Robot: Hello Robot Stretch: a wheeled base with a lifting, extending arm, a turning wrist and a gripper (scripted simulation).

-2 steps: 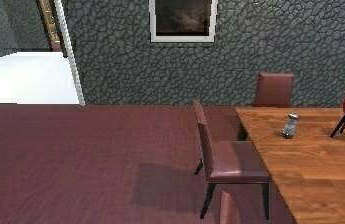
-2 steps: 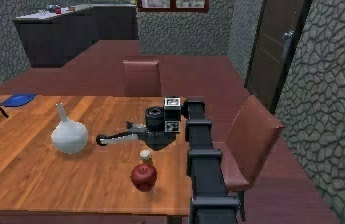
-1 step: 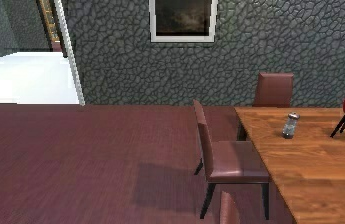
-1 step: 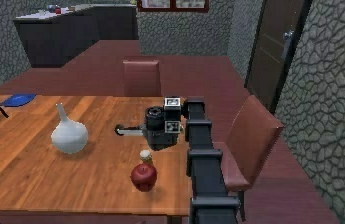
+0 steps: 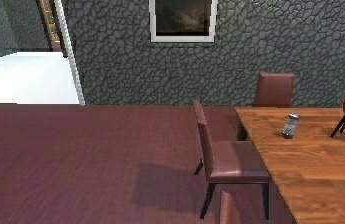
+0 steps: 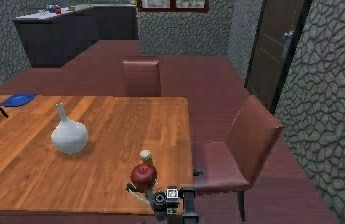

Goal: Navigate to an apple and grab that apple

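Brown wooden tabletop in your arm side view | dark red round apple at its near edge, toward the right corner | black two-finger gripper right by it; you cannot tell whether it holds anything.

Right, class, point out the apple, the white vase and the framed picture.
apple [image 6: 142, 178], arm side view, red body.
white vase [image 6: 68, 138], arm side view, round belly.
framed picture [image 5: 183, 18], forward view, dark centre.

likely a home: dining table, chairs
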